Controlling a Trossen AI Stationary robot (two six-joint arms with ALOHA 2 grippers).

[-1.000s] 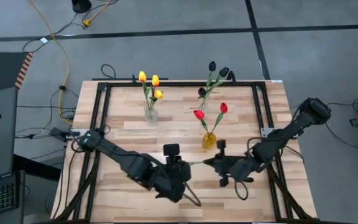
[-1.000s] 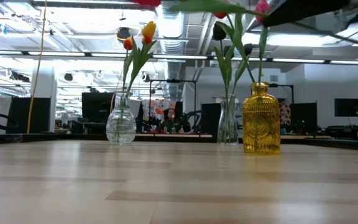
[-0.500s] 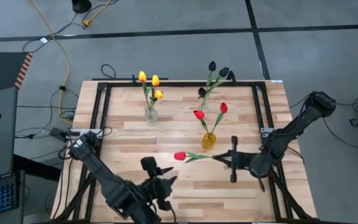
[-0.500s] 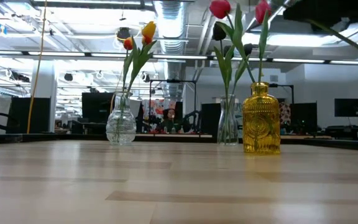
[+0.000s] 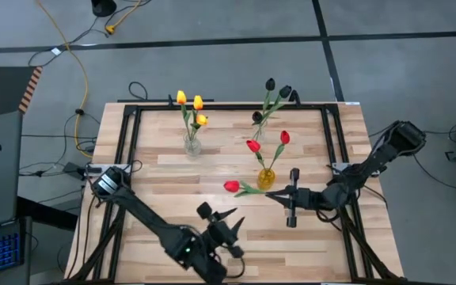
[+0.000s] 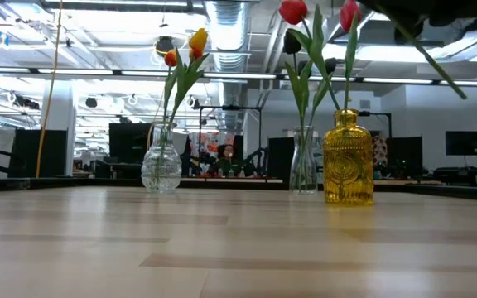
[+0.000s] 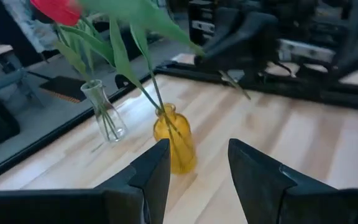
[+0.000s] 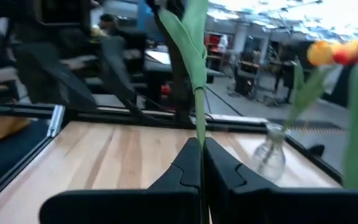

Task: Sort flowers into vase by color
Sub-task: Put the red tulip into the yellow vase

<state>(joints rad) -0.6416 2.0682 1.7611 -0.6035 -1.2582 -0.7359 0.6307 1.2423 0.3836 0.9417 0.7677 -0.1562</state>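
Note:
My right gripper (image 5: 274, 195) is shut on a red tulip (image 5: 231, 186) that hovers just near of the yellow vase (image 5: 266, 179). That vase stands on the table and has two red tulips (image 5: 252, 146) stuck in it. Toward the far edge, a clear vase (image 5: 191, 145) holds yellow tulips (image 5: 198, 102), and another clear vase (image 6: 303, 161) holds dark tulips (image 5: 270, 83). My left gripper (image 7: 197, 168) is open with nothing between its fingers. It sits near the table's near edge (image 5: 229, 223) and faces the yellow vase (image 7: 176, 140). My right gripper pinches the red tulip's green stem (image 8: 199, 134) between its two fingers, toward the stem's bottom end. The fingers come in level from the table's right. The stem reaches past the fingertips toward the table's left, and the red head (image 5: 231, 186) is lifted clear of the table.
A black frame rail (image 5: 228, 106) runs around the tabletop. Bare wood (image 5: 172, 198) lies left of the held tulip and between the arms. Cables (image 5: 77, 87) trail on the floor beyond the left edge.
My left gripper has sunk lower, rolling as it went. My right gripper has turned level, still shut on the stem, and has carried the red tulip a little toward the far edge, up to the yellow vase.

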